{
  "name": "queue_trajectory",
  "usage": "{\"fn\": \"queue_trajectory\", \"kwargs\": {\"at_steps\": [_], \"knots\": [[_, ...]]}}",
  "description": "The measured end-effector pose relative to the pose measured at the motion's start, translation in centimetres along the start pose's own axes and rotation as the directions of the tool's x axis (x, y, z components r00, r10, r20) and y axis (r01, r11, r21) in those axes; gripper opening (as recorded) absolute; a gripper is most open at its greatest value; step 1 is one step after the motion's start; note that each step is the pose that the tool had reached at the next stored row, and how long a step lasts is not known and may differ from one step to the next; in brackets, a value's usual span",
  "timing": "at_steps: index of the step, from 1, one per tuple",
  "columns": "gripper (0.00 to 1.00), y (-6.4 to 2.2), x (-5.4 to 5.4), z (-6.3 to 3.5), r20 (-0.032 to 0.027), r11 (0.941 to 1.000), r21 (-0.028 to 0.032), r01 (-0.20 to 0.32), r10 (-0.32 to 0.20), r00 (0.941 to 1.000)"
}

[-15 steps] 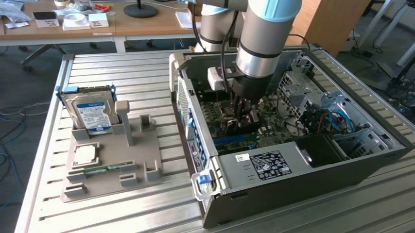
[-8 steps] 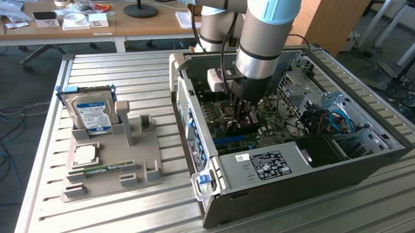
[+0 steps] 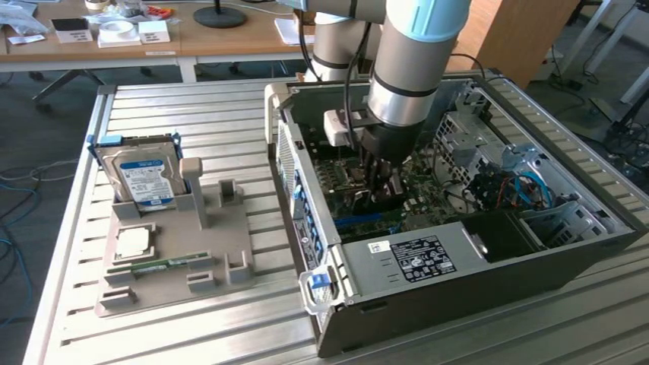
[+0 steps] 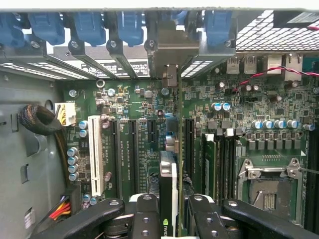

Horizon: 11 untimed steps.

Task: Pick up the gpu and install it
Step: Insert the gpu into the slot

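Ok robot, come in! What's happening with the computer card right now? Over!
End effector shut on the gpu, down inside the computer case. Card edge-on above the motherboard slots, bracket at the rear openings. Nothing seen blocking it.

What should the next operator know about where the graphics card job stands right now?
Gripper: down inside the open computer case, shut on the graphics card.
Graphics card: held on edge between the fingers, over the motherboard's expansion slots, its metal bracket up by the rear slot openings.
Done: card picked up and carried into the case.
Left: whether it is fully seated in its slot cannot be told; the gripper has not let go.
Elsewhere: the hard drive and memory stick sit on the grey holder beside the case.
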<state>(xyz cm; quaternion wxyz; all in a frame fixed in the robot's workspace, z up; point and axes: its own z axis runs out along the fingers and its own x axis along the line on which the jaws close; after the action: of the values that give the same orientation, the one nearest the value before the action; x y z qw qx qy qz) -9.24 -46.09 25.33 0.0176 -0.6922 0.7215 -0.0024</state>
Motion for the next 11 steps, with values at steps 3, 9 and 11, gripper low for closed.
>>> {"fn": "queue_trajectory", "kwargs": {"at_steps": [3,9,11], "knots": [[0.27,0.00,0.00,0.11,0.0002,1.0000,0.0001,0.000,0.000,1.0000],[0.27,0.01,0.00,0.19,0.0000,1.0000,0.0000,0.000,0.000,1.0000],[0.27,0.01,0.00,0.27,0.0003,1.0000,0.0003,0.000,0.000,1.0000]]}}
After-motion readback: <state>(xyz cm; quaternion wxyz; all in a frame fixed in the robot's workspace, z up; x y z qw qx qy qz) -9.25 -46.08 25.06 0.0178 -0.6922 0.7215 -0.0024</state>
